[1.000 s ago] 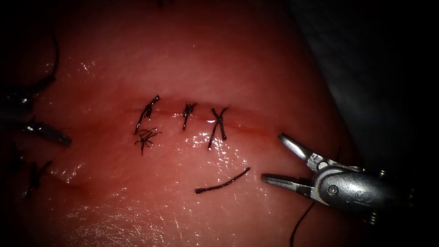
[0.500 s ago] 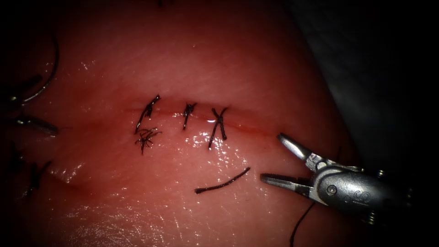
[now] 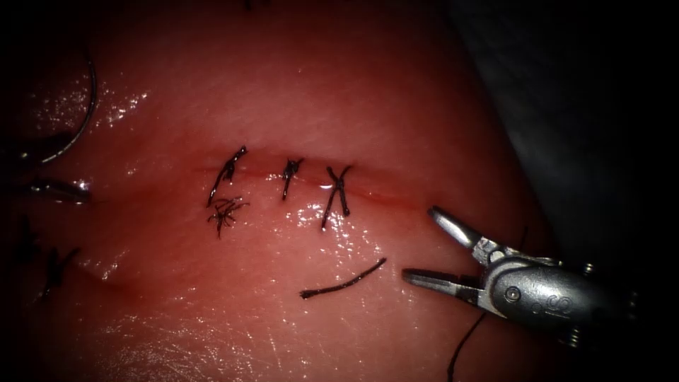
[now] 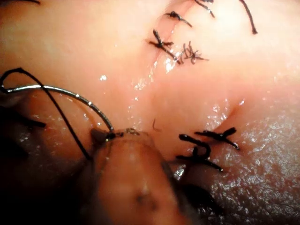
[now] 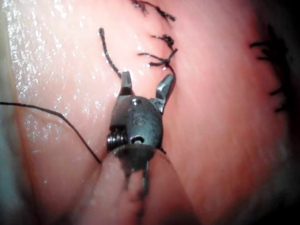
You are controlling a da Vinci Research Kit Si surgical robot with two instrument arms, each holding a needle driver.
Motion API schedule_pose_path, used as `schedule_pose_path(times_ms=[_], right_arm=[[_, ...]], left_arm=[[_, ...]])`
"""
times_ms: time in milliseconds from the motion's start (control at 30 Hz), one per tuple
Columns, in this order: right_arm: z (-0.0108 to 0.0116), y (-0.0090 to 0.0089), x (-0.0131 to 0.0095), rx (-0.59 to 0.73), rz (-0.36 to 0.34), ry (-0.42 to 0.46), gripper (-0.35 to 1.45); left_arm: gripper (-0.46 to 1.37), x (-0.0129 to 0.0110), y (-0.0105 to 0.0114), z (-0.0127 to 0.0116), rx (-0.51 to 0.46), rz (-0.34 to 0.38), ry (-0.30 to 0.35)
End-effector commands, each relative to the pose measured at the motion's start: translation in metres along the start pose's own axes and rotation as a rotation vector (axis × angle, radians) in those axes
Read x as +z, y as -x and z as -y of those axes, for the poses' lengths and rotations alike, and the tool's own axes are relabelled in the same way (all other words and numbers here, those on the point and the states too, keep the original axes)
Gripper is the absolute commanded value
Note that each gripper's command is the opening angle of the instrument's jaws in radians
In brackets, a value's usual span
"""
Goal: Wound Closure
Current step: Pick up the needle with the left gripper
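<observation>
L tool (image 3: 49, 189) has slid further left, jaws open near needle. R tool (image 3: 424, 247) empty, jaws spread. Risk: loose thread (image 5: 56, 117) snagging R jaws.

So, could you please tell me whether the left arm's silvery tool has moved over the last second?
Yes. The left tool has drawn back leftward, away from the dark stitches, leaving the curved needle nearly in place.
</observation>
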Motion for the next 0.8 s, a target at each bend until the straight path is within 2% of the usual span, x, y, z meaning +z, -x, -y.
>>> schedule_pose_path(times_ms=[33, 100, 167, 267, 633, 800], right_arm=[[0.0, 0.0, 0.0, 0.0, 0.0, -0.006, 1.19], [0.0, 0.0, 0.0, 0.0, 0.0, -0.006, 1.2], [0.0, -0.0001, 0.0, 0.001, 0.0, -0.006, 1.2], [0.0, -0.0001, 0.0, 0.001, 0.0, -0.006, 1.2], [-0.0001, -0.0005, -0.0002, 0.005, 0.0, -0.009, 1.19], [-0.0002, -0.0007, -0.0003, 0.008, 0.0, -0.011, 1.17]], left_arm=[[0.34, -0.0002, 0.0001, 0.0001, -0.002, -0.001, 0.006], [0.12, -0.0003, 0.0003, 0.0001, -0.013, -0.001, 0.007], [-0.18, -0.0006, 0.0, 0.0005, -0.013, 0.004, 0.012], [-0.35, -0.001, -0.0006, 0.0009, -0.033, -0.019, 0.004], [-0.35, -0.0037, -0.003, 0.001, -0.119, -0.144, -0.027], [-0.35, -0.0045, -0.0044, -0.0011, -0.087, -0.145, -0.036]])
